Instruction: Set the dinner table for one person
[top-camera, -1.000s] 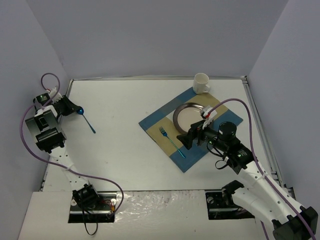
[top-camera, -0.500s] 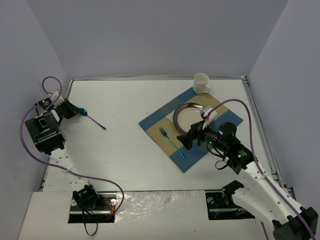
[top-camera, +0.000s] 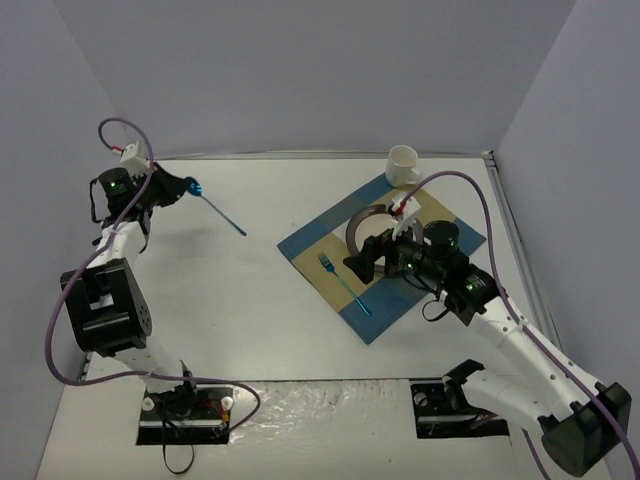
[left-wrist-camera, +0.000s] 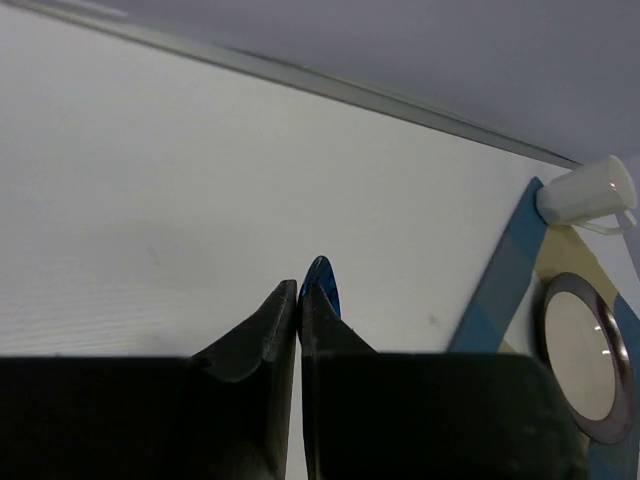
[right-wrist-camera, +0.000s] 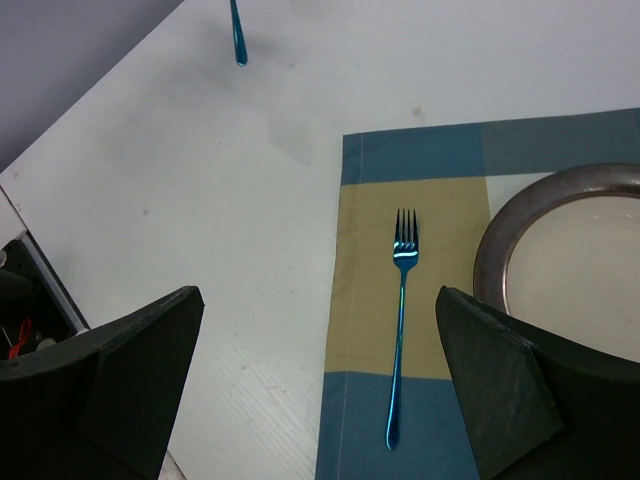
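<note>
My left gripper (top-camera: 180, 187) is shut on the bowl end of a blue spoon (top-camera: 222, 213) and holds it above the far left of the white dinner table (top-camera: 250, 320). The spoon's handle slants out to the right. In the left wrist view the spoon's blue tip (left-wrist-camera: 323, 281) pokes out past the shut gripper (left-wrist-camera: 299, 295). My right gripper (top-camera: 365, 262) hangs open over the blue fork (right-wrist-camera: 400, 300). The fork lies on the blue-and-tan placemat (top-camera: 310, 245), left of the metal-rimmed plate (top-camera: 375, 232). Nothing sits between the open right gripper's (right-wrist-camera: 318, 330) fingers.
A white cup (top-camera: 403, 166) stands upright at the placemat's far corner. Lavender-grey walls close the table on the left, far and right sides. The spoon's handle tip (right-wrist-camera: 238, 35) shows at the top of the right wrist view.
The left gripper closed on the spoon, lifted it off the table and swung it up toward the far wall. The right gripper shifted slightly left and farther over the fork, still open.
</note>
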